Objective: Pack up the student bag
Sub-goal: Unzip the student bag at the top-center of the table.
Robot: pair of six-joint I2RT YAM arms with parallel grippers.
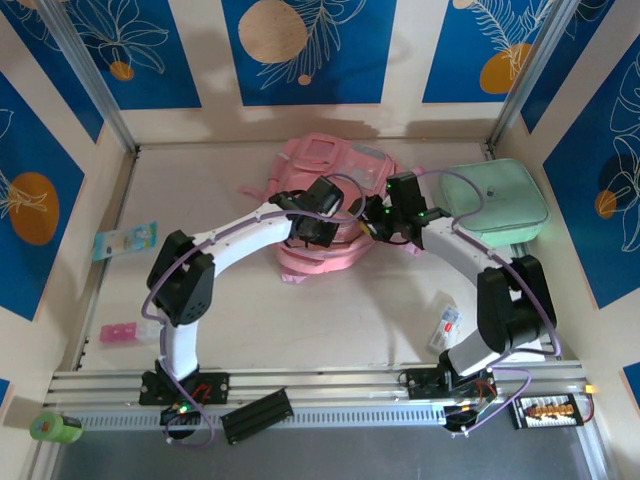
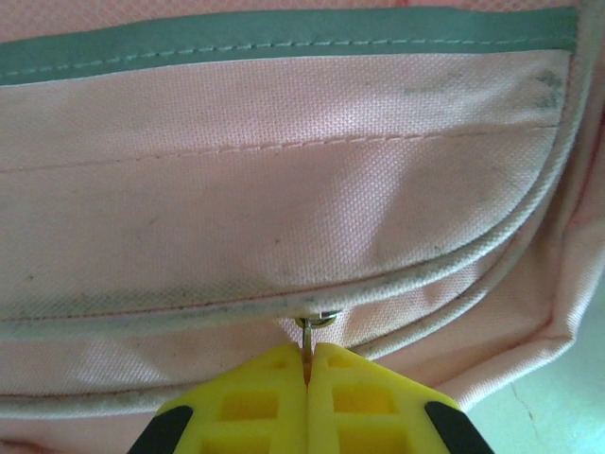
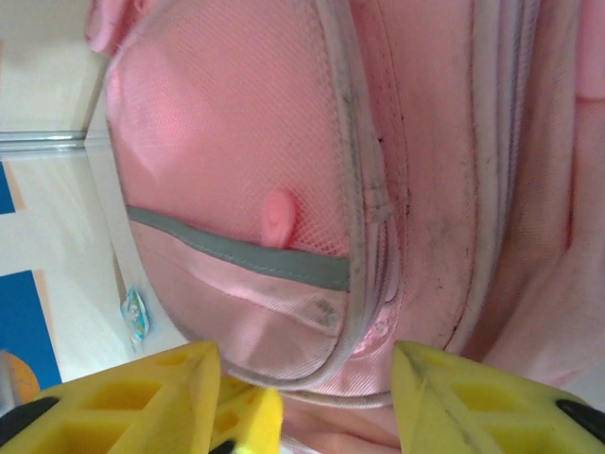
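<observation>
Pale desk [image 1: 330,310], five loose items lying flat.
Student bag [image 1: 320,160] beneath left pincer [image 2: 307,364] and right pincer [image 3: 307,378]; mint case [image 1: 497,203] just right of right pincer; blue packet [image 1: 126,240] and pink block [image 1: 118,333] well left of left pincer; white packet [image 1: 446,327] nearside of right pincer.

A lab robot cell: a pale table [image 1: 300,320] boxed by blue leaf-patterned wall panels [image 1: 308,50], with an aluminium rail [image 1: 320,385] along the near edge.
</observation>
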